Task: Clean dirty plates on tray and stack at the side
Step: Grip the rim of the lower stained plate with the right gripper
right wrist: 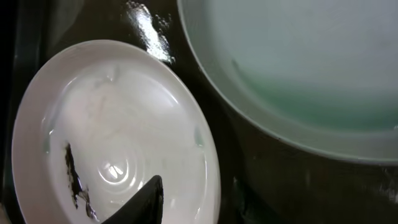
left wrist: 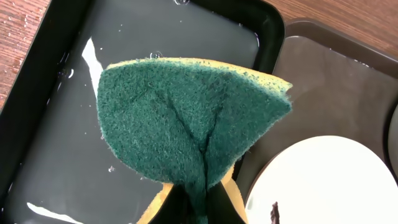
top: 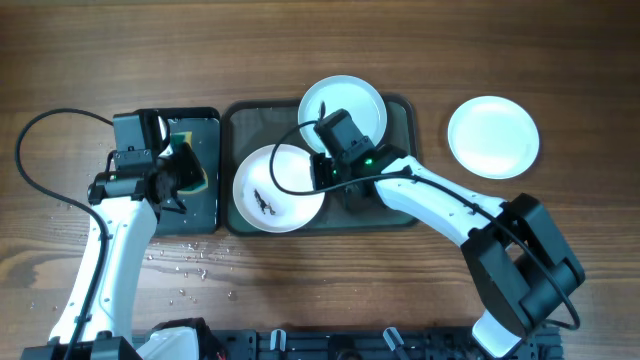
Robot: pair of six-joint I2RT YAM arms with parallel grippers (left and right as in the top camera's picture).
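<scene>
A white plate [top: 278,188] with a dark smudge lies at the front left of the grey-green tray [top: 255,125]. My right gripper [top: 325,172] is open at its right rim. In the right wrist view one finger lies over the plate [right wrist: 112,137] and the other outside the rim, with the gripper [right wrist: 196,199] astride it. A pale aqua plate [top: 360,100] sits at the tray's back and also shows in the right wrist view [right wrist: 292,68]. A second white plate [top: 493,136] lies on the table at the right. My left gripper [left wrist: 194,208] is shut on a green and yellow sponge [left wrist: 186,118], held above the black tray.
The narrow glossy black tray [top: 205,205] holds water and stands left of the grey-green tray; it fills the left wrist view [left wrist: 62,124]. Water droplets [top: 190,262] lie on the wood in front of it. A black cable [top: 30,160] loops at the far left.
</scene>
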